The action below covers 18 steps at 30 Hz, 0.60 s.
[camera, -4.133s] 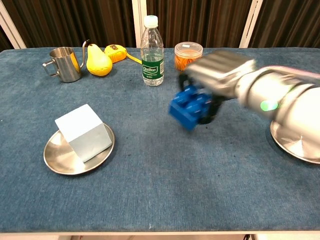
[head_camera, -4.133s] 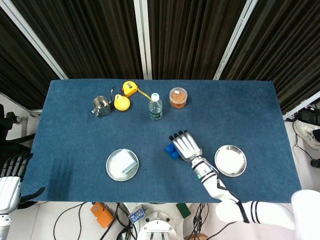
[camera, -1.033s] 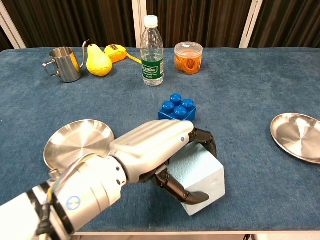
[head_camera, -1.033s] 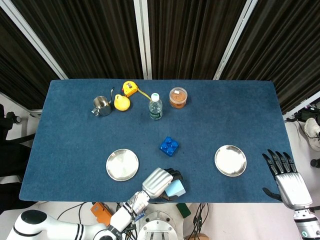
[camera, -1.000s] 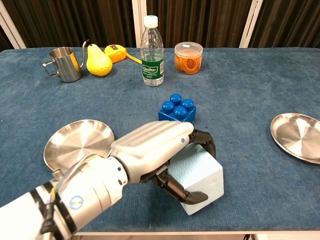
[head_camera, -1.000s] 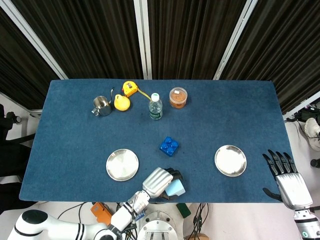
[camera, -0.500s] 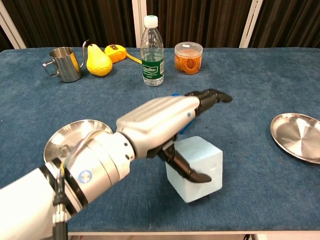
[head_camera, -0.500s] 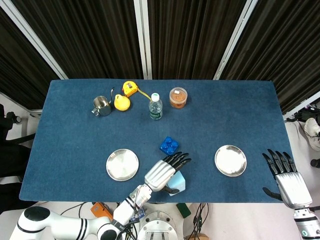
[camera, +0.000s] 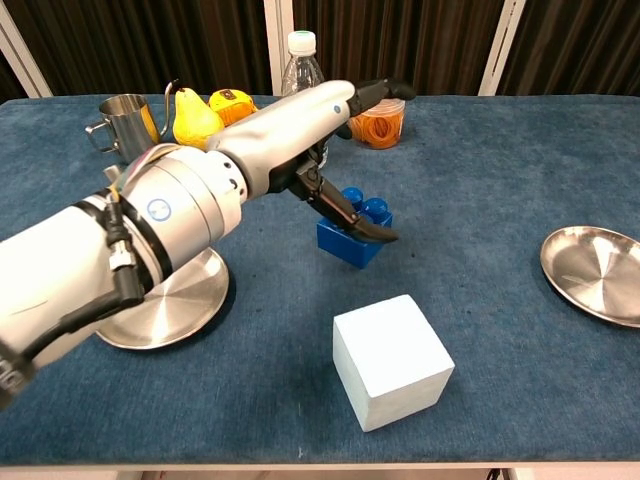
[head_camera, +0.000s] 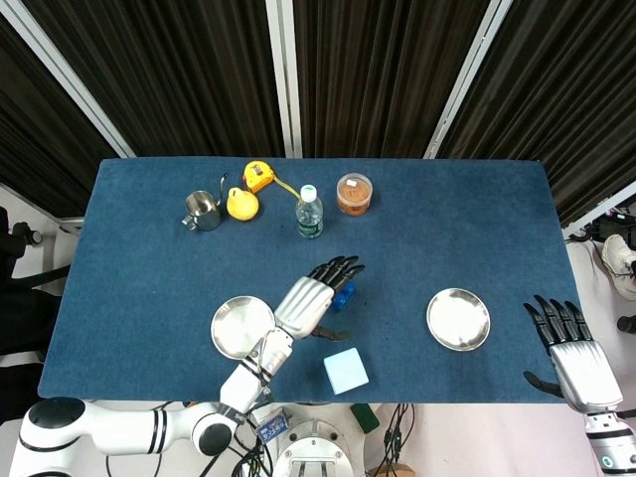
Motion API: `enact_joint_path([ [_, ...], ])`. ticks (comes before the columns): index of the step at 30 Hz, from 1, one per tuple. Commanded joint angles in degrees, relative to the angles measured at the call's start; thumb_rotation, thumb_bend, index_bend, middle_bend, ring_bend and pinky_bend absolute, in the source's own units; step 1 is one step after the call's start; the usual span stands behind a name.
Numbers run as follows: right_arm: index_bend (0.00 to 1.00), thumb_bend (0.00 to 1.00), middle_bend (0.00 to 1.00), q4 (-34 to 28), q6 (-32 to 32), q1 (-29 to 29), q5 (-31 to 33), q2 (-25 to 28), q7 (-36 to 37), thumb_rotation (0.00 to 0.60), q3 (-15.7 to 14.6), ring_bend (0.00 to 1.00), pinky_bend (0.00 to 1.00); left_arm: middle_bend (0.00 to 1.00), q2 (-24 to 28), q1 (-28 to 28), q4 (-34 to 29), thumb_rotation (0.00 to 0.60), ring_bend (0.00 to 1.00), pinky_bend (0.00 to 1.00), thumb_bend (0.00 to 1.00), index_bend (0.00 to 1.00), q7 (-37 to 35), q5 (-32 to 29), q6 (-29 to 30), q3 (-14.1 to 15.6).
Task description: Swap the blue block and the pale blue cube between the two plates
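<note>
Left hand (head_camera: 310, 298) reaches out flat over the middle of the desk (head_camera: 477, 219), arm running up from the near edge toward 1 o'clock. Fingers (head_camera: 338, 266) straight and spread wide, holding nothing; in the chest view the thumb hangs down just in front of the blue block (camera: 352, 232), the palm above it. Whether the thumb touches the block I cannot tell.

Blue block sits on the desk cloth, partly hidden under the left hand in the head view, between the two plates and on neither.

Pale blue cube (head_camera: 345, 371) rests on the desk near the front edge, at 5 o'clock from the left hand, clear of it and apart from both plates.

Left plate (head_camera: 236, 331) lies at 8 o'clock from the hand, the forearm crossing its right rim. Right plate (head_camera: 458, 319) at 3 o'clock, well apart.

Right hand (head_camera: 571, 355) off the desk at its near right corner, fingers upright and apart, nothing in them.

Back row: metal cup (head_camera: 202, 211), yellow pear (head_camera: 240, 204), tape measure (head_camera: 258, 176), water bottle (head_camera: 309, 213), orange-filled jar (head_camera: 353, 194).
</note>
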Motion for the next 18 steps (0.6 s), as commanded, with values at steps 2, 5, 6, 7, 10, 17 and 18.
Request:
enact_joint_path([
  [2, 0.00, 0.25, 0.00, -0.18, -0.36, 0.13, -0.07, 0.14, 0.28, 0.600, 0.03, 0.00, 0.00, 0.01, -2.60, -2.72, 6.97, 0.600, 0.00, 0.09, 0.00, 0.07, -0.94, -4.02, -1.97, -1.55],
  [5, 0.00, 0.25, 0.00, -0.35, -0.75, 0.35, -0.29, 0.59, 1.26, 0.600, -0.03, 0.00, 0.00, 0.01, -4.35, -4.50, 11.27, 0.600, 0.00, 0.07, 0.00, 0.07, -0.34, -5.51, -3.22, -1.67],
  [6, 0.00, 0.25, 0.00, -0.33, -0.82, 0.35, -0.27, 0.72, 1.57, 0.600, -0.03, 0.00, 0.00, 0.01, -5.00, -5.16, 12.86, 0.600, 0.00, 0.07, 0.00, 0.07, 0.16, -5.93, -3.59, -1.53],
  [7, 0.00, 0.25, 0.00, -0.28, -0.75, 0.33, -0.27, 0.80, 1.83, 0.600, 0.01, 0.00, 0.00, 0.01, -5.48, -5.58, 13.97, 0.600, 0.00, 0.07, 0.00, 0.07, 0.60, -6.23, -3.78, -1.37],
  [10, 0.00, 0.25, 0.00, -0.16, -0.43, 0.24, -0.21, 1.10, 2.82, 0.600, 0.21, 0.00, 0.00, 0.01, -6.75, -6.48, 16.56, 0.600, 0.00, 0.07, 0.00, 0.07, 1.69, -7.23, -4.17, -0.70],
  [17, 0.00, 0.25, 0.00, 0.18, 0.38, -0.04, -0.71, 1.69, 4.56, 0.600, 0.29, 0.00, 0.00, 0.13, -9.02, -7.82, 21.30, 0.600, 0.06, 0.08, 0.00, 0.20, 2.96, -10.33, -4.84, -0.77],
  [18, 0.00, 0.25, 0.00, 0.21, 0.49, -0.08, -0.79, 1.74, 4.81, 0.600, 0.30, 0.00, 0.00, 0.16, -9.25, -7.95, 21.75, 0.600, 0.11, 0.09, 0.00, 0.23, 2.78, -10.74, -5.04, -0.89],
])
